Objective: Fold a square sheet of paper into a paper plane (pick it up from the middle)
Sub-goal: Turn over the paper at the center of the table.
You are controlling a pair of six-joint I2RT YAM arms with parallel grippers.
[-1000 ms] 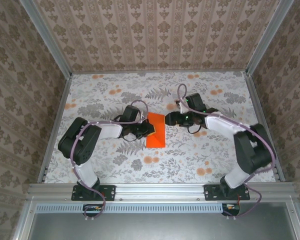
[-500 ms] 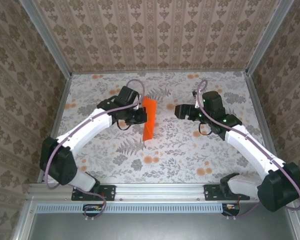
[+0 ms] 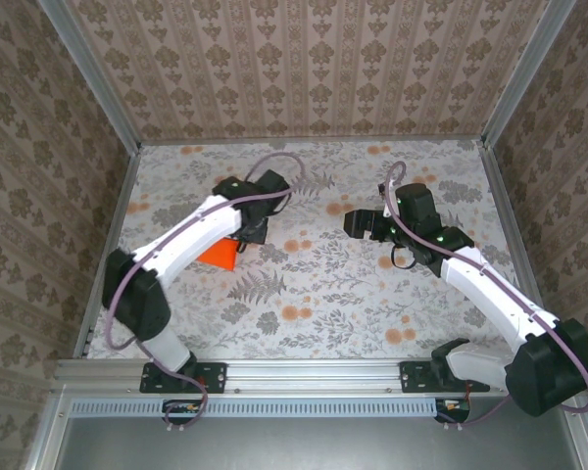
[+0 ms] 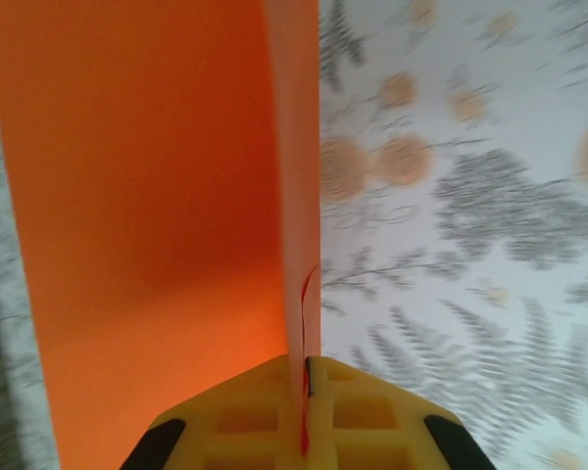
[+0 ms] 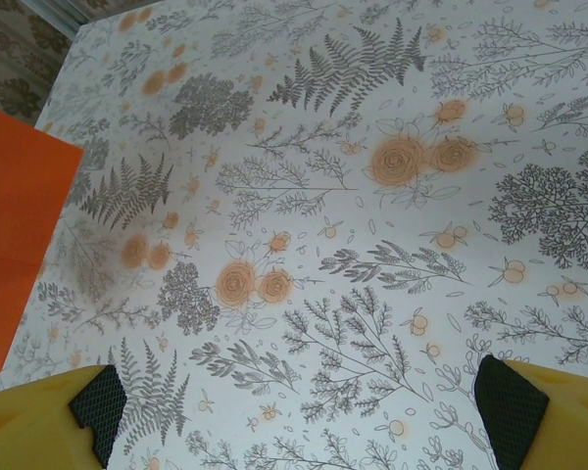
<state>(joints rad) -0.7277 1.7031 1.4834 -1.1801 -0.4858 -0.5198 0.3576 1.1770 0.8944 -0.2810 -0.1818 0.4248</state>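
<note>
Left tool (image 3: 247,231): left of centre in the overhead view, at the end of an arm that arches up from the lower-left base. Its yellow fingers (image 4: 265,421) are pressed together, clamped on the square sheet of paper (image 3: 219,256)

Square sheet of paper: vivid orange. From overhead it appears as a small wedge just below and left of the left tool, partly hidden under the arm; whether it touches the cloth cannot be told. In the left wrist view (image 4: 157,196) it rises from the lower edge, with a broad face on the left half of the frame and a narrow strip beside the seam where the fingers meet. In the right wrist view (image 5: 20,235) one corner juts in from the left edge

Tabletop (image 3: 323,284): covered with a pale cloth printed with grey ferns and small orange flowers

Right tool (image 3: 358,223): right of centre overhead, well apart from the paper and pointing left towards it. Its jaws stand wide apart and hold nothing. In its own wrist view (image 5: 304,406) the black pads (image 5: 100,403) sit at the lower corners
</note>
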